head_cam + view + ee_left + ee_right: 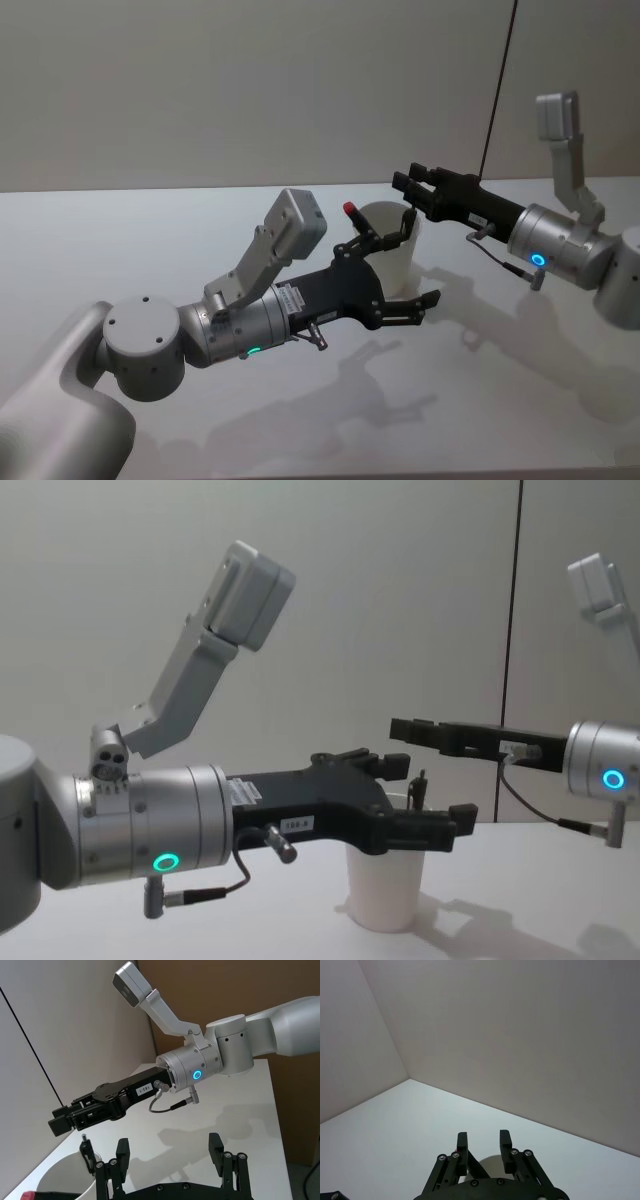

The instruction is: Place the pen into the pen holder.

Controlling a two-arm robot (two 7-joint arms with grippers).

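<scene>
The pen holder (396, 258), a white paper cup, stands on the table, also seen as the cup (384, 890) in the chest view and the cup (59, 1180) in the left wrist view. A thin black pen tip (85, 1143) sticks up out of it, small above the rim in the chest view (420, 781). A red end (352, 208) shows at the rim; whether it belongs to the same pen I cannot tell. My left gripper (420, 261) is open, both fingers to one side of the cup. My right gripper (407, 184) hovers just above the rim, slightly open and holding nothing.
The white table (150, 240) runs back to a plain wall. A dark cable (497, 90) hangs down the wall behind the right arm. Both forearms cross the middle of the table on either side of the cup.
</scene>
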